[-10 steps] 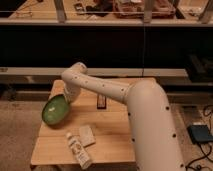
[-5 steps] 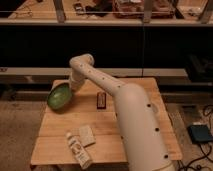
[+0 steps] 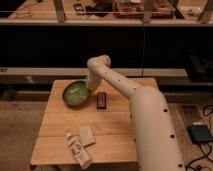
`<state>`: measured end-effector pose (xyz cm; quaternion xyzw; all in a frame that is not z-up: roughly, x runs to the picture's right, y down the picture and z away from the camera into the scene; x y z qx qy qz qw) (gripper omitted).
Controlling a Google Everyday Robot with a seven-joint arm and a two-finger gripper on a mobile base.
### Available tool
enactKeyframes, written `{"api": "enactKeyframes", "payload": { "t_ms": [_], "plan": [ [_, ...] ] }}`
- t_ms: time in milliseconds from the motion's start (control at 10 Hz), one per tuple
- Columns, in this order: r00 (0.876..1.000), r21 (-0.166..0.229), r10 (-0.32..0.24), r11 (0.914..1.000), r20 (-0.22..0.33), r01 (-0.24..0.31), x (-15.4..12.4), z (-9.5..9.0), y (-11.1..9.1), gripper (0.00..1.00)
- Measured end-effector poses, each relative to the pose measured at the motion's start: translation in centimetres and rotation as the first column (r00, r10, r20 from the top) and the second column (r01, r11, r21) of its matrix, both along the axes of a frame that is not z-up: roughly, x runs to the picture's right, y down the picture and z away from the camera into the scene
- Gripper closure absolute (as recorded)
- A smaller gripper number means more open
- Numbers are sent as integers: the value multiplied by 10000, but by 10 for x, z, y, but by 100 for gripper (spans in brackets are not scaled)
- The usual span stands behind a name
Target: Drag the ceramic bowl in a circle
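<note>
The ceramic bowl (image 3: 76, 93) is a wide, shallow, glossy green dish with a darker rim, held over the far left part of the wooden table (image 3: 55, 125). My white arm reaches from the lower right across the table, and its gripper (image 3: 91, 89) comes down at the bowl's right rim. The gripper is shut on that rim. The wrist hides the fingertips themselves.
A dark rectangular object (image 3: 102, 100) lies just right of the bowl, close under the arm. A pale flat packet (image 3: 87, 135) and a white bottle (image 3: 78, 150) lie near the table's front edge. A dark shelf and railing run behind the table.
The bowl has moved through the air above the table, toward the far edge and to the right, with the gripper on its rim. The arm has moved to the right over the table.
</note>
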<state>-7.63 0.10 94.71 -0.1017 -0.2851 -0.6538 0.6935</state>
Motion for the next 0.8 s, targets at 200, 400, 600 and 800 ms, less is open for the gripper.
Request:
{"api": "enactKeyframes", "payload": {
  "t_ms": [200, 400, 600, 800],
  "plan": [
    [9953, 200, -973, 9951, 8, 973, 13, -33, 30, 100],
    [9859, -98, -1636, 9864, 354, 1640, 4, -65, 79, 100],
    [9810, -276, -1858, 9819, 565, 1875, -8, -87, 112, 100],
    [9803, -102, -1706, 9850, 996, 1725, -44, -98, 125, 100]
  ]
}}
